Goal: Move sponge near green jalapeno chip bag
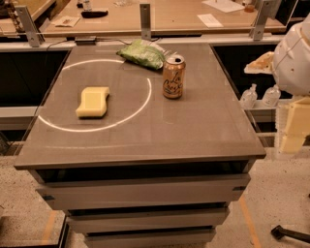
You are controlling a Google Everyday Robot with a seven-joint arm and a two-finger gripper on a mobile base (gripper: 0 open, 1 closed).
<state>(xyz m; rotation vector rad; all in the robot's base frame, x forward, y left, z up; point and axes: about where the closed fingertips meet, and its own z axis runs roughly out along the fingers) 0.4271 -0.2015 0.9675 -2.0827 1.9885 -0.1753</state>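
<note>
The pale yellow sponge (pixel 92 101) lies flat on the left part of the grey table (pixel 145 140), inside a white circle drawn on the top. The green jalapeno chip bag (pixel 142 53) lies at the table's far edge, near the middle. My gripper (pixel 292 127) hangs at the right edge of the view, off the table's right side and below the arm's white rounded housing (pixel 292 58). It is far from the sponge and holds nothing that I can see.
A tan-orange soda can (pixel 173 76) stands upright just right of and in front of the chip bag. A wooden bench (pixel 160 14) with metal posts runs behind the table. Bottles (pixel 261 95) sit on a low shelf to the right.
</note>
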